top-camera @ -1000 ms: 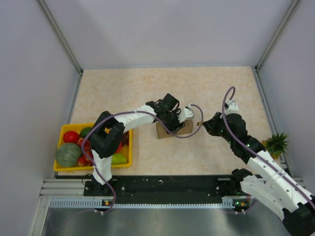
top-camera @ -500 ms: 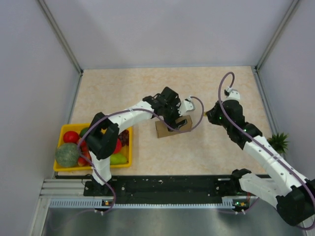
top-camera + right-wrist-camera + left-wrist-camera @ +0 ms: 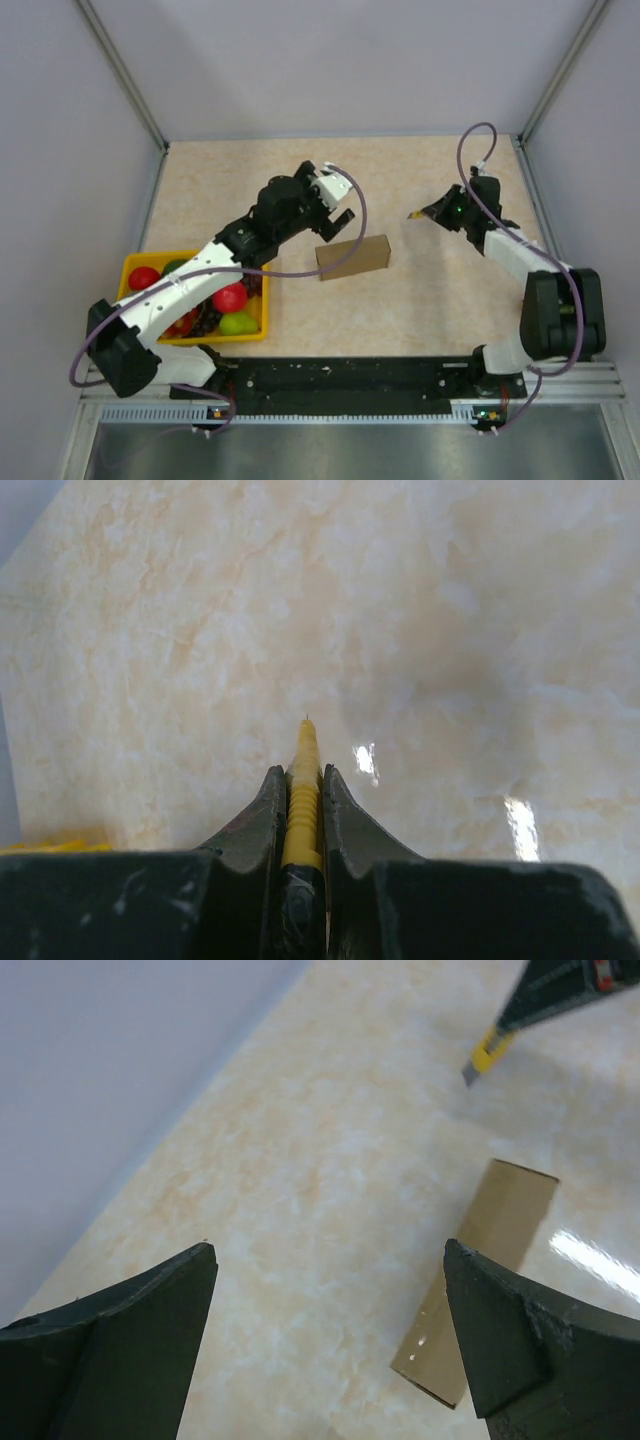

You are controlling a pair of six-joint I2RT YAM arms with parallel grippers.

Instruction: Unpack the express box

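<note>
The express box [image 3: 353, 257], a small brown cardboard box, lies closed on the table at mid-centre. It also shows in the left wrist view [image 3: 495, 1250], right of centre and partly behind the right finger. My left gripper [image 3: 335, 208] is open and empty, raised just behind and left of the box; in its own view [image 3: 328, 1252] the jaws stand wide apart. My right gripper [image 3: 432, 212] is shut on a yellow utility knife [image 3: 303, 770], to the right of the box and apart from it. The knife tip [image 3: 488, 1052] shows in the left wrist view.
A yellow fruit tray [image 3: 140, 258] with red fruit [image 3: 231, 297] and a green pear [image 3: 239, 323] stands at the near left, partly under my left arm. Grey walls enclose the table on three sides. A black rail [image 3: 340, 375] runs along the near edge.
My left gripper has lifted off the box and moved back and to the left, open. My right arm has swung back and to the right with the knife. The box has stayed in place.
</note>
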